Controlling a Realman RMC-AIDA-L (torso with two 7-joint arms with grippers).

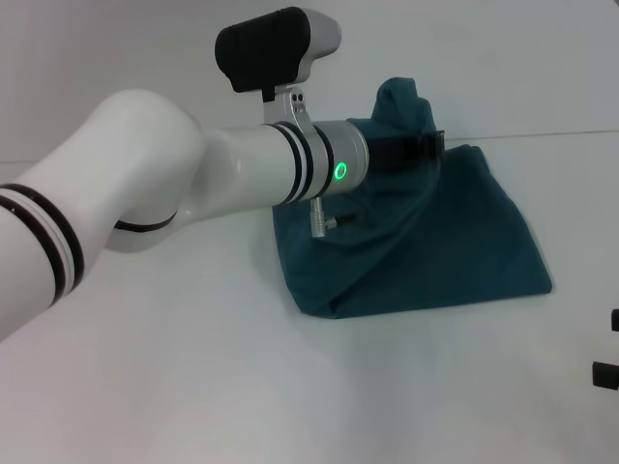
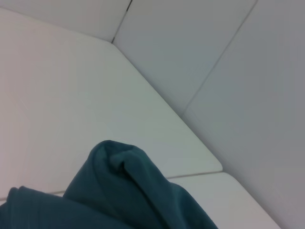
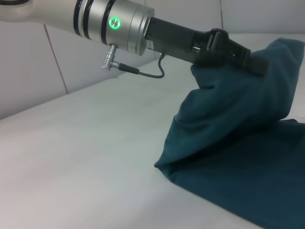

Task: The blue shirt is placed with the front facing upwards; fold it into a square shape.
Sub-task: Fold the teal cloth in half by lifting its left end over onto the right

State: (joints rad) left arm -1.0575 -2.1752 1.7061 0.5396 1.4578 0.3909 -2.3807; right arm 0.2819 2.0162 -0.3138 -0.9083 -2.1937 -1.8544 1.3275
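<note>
no text, label, brand or number can be read anywhere. the blue shirt [image 1: 426,242] lies folded with plain cloth showing, no lettering visible. the only sign is a green ring light [image 1: 340,172] on the left arm's wrist.

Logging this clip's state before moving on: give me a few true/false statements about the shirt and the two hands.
1. The left hand holds part of the blue shirt lifted off the table. True.
2. The shirt lies spread out flat with its sleeves showing. False: it is already bunched into a folded pile.
3. The right hand also grips the cloth. False: it sits apart at the table's right edge.
4. The shirt's chest lettering is hidden. True.
</note>
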